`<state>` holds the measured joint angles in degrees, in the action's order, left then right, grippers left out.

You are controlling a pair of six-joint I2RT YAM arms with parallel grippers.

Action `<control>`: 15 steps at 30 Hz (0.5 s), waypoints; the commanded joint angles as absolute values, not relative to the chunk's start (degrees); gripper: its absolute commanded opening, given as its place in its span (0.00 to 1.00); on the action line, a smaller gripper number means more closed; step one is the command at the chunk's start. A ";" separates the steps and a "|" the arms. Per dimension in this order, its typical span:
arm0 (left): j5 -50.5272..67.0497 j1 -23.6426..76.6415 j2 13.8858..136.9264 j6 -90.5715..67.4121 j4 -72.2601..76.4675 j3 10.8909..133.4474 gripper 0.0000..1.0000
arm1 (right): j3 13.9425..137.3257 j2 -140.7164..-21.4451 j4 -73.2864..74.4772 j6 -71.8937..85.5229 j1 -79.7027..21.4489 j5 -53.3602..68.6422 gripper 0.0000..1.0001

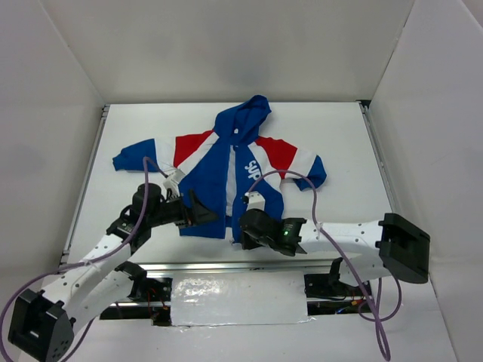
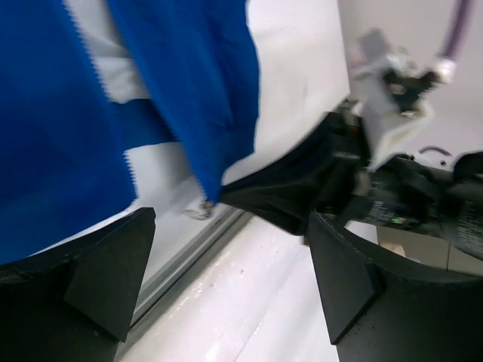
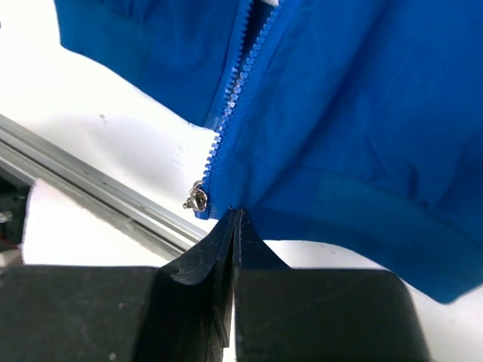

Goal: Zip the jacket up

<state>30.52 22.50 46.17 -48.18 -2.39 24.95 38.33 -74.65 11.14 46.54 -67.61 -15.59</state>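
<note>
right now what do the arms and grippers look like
The left arm and right arm have white links with black joints. Each carries a looping purple cable. The left gripper and right gripper are black with wedge-shaped fingers; a green light glows near the right one.

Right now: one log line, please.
jacket: flat, unzipped | zipper slider: at bottom | left gripper: open | right gripper: shut on jacket

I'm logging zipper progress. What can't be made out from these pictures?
Top view: the zipper pull, too small to make out clearly.
Left wrist view: that pull is blurred.
Right wrist view: how much of the jacket the gripper pinches, hidden by its fingers; zipper teeth cut off at the top edge.
</note>
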 commanded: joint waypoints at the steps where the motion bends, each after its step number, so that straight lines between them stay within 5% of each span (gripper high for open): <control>1: 29.36 26.62 48.59 -51.59 7.47 24.97 0.94 | 40.86 -78.30 9.23 44.92 -67.85 -13.54 0.00; 4: 26.82 27.59 49.48 -53.26 9.31 22.07 0.91 | 40.35 -79.45 8.35 45.00 -67.94 -12.31 0.02; 10: 18.39 27.69 47.90 -53.61 5.89 19.34 0.86 | 40.78 -82.44 6.95 45.09 -67.85 -10.29 0.22; 11: 17.85 27.69 47.64 -53.44 5.11 19.25 0.86 | 40.96 -82.88 6.68 45.26 -67.85 -9.76 0.36; 15: 17.67 27.69 46.32 -52.65 3.87 19.42 0.86 | 40.87 -83.41 5.80 46.58 -67.85 -9.14 0.49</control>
<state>19.68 27.46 47.90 -52.82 3.22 18.72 39.11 -83.20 9.10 45.84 -67.61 -9.74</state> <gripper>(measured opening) 0.861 0.462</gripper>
